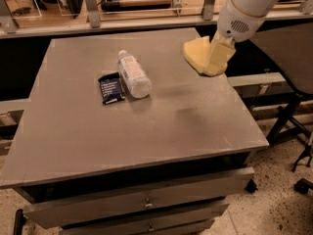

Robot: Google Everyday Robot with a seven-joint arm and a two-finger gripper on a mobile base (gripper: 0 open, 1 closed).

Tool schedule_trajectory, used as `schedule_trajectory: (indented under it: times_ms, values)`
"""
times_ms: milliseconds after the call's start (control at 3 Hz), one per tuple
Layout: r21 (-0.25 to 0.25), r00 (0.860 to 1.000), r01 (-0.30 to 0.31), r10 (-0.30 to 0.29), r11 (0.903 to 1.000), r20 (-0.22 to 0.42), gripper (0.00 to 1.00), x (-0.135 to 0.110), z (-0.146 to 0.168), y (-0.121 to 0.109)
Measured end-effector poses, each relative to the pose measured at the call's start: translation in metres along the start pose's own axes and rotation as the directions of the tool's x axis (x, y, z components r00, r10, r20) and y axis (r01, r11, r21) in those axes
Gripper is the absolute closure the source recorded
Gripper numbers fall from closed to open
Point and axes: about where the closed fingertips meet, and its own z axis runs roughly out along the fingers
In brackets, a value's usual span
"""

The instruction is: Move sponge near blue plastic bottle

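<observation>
Grey table (146,136), speckled floor (279,202)

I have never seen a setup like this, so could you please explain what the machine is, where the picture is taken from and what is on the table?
The white limb coming in at the upper right is a robot arm. At its end is a two-finger gripper, which hangs over the far right part of the grey table. The gripper is shut on a pale yellow sponge and holds it clear of the surface.

The single camera looks down on the table from its front side. Where the camera is mounted cannot be told.

A small clear plastic bottle with a white cap lies on its side on the table. A flat dark packet lies close beside it. The sponge is well apart from both.
</observation>
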Motion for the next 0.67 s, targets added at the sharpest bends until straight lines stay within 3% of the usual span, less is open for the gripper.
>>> schedule_trajectory:
  times_ms: [667]
  values:
    - [0.012,0.997,-0.075,0.075,0.9971,0.022,1.0,-0.011,0.057,-0.041]
